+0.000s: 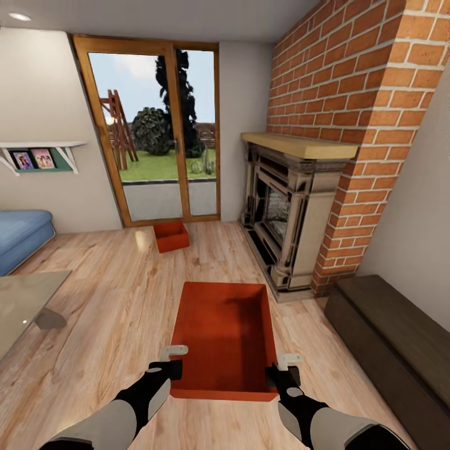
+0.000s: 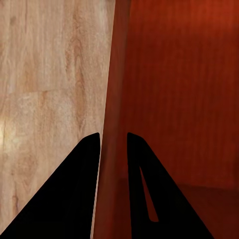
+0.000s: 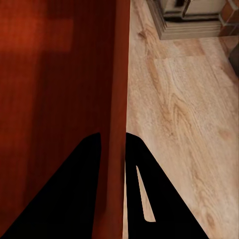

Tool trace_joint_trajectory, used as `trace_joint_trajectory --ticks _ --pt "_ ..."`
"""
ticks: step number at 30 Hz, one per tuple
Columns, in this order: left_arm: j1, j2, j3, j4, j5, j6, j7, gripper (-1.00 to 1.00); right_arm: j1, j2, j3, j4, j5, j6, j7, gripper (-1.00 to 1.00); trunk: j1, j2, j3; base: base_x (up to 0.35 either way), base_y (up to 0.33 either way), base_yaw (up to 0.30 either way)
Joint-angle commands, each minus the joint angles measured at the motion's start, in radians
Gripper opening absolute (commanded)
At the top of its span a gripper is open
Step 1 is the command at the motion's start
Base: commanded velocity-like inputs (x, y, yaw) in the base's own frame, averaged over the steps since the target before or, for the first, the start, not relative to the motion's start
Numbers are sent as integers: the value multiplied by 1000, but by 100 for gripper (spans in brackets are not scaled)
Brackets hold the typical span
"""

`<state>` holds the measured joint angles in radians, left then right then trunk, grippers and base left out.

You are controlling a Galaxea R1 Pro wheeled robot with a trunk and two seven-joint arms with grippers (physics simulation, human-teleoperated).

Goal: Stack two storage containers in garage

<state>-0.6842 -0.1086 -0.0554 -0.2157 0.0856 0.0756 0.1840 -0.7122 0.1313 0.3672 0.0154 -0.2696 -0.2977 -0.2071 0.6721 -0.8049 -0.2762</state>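
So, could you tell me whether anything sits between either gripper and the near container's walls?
Nothing visible does. The left gripper straddles one long wall of the near container, and the right gripper straddles the opposite wall, one finger inside and one outside. The second container sits apart, near the glass door.

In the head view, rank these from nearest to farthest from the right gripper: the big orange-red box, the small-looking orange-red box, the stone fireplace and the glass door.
1. Big orange-red box: its right wall sits between the right gripper's fingers.
2. Stone fireplace: ahead, to the right.
3. Small-looking orange-red box: on the wood floor, ahead and left.
4. Glass door: just behind that box, at the far wall.
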Motion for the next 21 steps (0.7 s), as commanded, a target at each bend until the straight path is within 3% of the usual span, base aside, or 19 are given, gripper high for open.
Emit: trace_joint_trajectory --ticks 1,21 --pt "0 10 14 0 0 7 26 -100 -1 1 -30 -3 13 -1 0 -100 0 -1 0 0 0 0" --pt "0 10 14 -1 0 7 26 -100 -1 1 -30 -3 13 -1 0 -100 0 -1 32 0 0 0"
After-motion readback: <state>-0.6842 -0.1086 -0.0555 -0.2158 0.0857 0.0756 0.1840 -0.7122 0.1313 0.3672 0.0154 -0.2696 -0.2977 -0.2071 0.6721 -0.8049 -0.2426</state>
